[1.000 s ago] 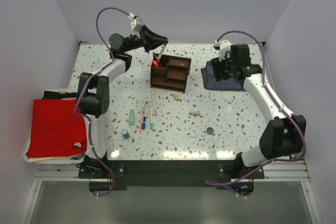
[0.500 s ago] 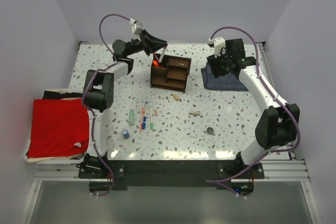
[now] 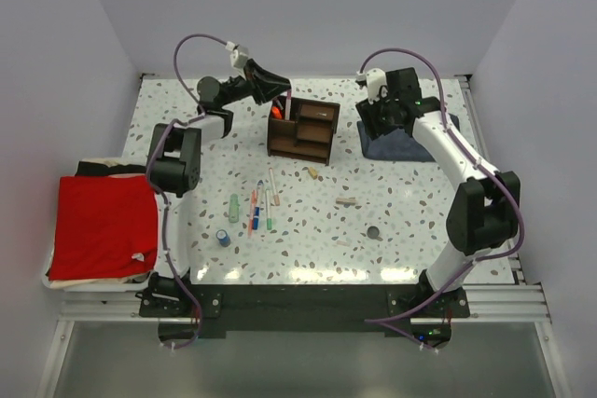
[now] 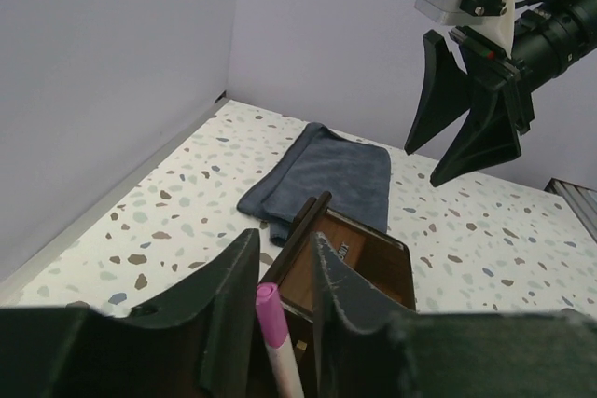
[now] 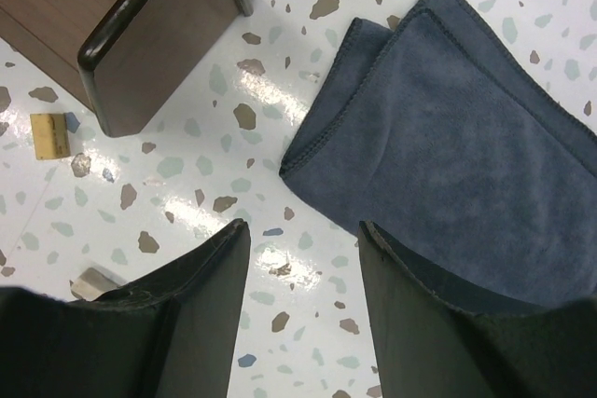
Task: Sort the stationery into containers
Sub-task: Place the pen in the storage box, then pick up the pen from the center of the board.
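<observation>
Over the wooden organizer [image 3: 322, 115], left gripper [image 4: 284, 251] jaws stand slack around the slim, light, slippery pink pen [image 4: 278, 342], best pinched mid-barrel, while right gripper [image 5: 303, 230] hangs parted, empty.

The table [image 3: 420, 193] has a white top with grey and brown speckles, and the light shines back from it in soft patches near its front. Plain pale lilac walls [image 3: 326, 6] close it on the left, far and right sides. A black strip [image 3: 298, 309] runs along the near edge.

Left hand [image 4: 284, 251] looser around pink pen [image 4: 276, 335]; right hand [image 5: 303, 230] farther left.
</observation>
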Motion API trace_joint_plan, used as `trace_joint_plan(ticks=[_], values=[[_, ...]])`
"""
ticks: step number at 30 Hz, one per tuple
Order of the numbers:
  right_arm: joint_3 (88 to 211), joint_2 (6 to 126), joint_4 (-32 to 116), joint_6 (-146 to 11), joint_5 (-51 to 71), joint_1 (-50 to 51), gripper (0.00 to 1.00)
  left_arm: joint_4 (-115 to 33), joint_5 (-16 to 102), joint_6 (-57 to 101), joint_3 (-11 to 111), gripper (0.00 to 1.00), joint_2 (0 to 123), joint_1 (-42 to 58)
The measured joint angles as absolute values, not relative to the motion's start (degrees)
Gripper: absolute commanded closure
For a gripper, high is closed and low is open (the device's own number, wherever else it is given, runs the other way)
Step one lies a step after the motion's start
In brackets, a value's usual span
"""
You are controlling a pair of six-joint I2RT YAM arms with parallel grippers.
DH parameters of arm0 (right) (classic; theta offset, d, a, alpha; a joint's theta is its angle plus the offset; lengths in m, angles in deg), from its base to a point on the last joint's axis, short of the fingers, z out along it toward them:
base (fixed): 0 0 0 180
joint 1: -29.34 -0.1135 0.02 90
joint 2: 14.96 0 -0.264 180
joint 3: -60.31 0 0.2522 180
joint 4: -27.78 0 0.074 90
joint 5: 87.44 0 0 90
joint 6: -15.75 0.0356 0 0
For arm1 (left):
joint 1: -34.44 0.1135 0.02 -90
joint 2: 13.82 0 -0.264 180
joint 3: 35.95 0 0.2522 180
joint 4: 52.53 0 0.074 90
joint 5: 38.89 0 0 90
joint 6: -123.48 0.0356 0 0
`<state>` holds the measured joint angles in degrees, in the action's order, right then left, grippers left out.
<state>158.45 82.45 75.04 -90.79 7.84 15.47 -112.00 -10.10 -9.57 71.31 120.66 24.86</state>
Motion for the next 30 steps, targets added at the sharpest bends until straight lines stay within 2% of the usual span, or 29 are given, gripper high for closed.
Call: trace_joint_plan(ticks=[8,12,15,19,23,27,30], values=[[158.82,82.60,74.67,-90.31,8.10,15.47,0.45,-111.33,-12.38,-8.83,68.03,0.56,117.36,26.80],[158.78,82.56,73.79,-89.96,8.37,15.47,0.45,-106.65,-15.83,-6.92,61.21,0.49,105.36,28.90],[157.29,81.90,72.00,-89.78,9.39,15.47,0.45,-91.39,-17.78,0.94,55.33,0.47,90.19,31.61],[155.17,81.03,70.80,-89.96,10.88,15.47,0.45,-54.26,-15.44,33.31,53.06,0.47,71.63,33.03],[153.42,79.98,70.64,-91.31,13.04,15.47,0.44,-20.38,-8.40,76.02,51.59,0.49,64.00,27.76],[152.05,78.60,70.62,-92.56,15.18,15.47,0.45,8.34,0.63,110.03,57.93,0.54,75.41,25.60],[149.69,76.53,70.16,-93.08,16.52,15.47,0.46,21.39,6.44,125.22,66.98,0.54,88.70,25.34]])
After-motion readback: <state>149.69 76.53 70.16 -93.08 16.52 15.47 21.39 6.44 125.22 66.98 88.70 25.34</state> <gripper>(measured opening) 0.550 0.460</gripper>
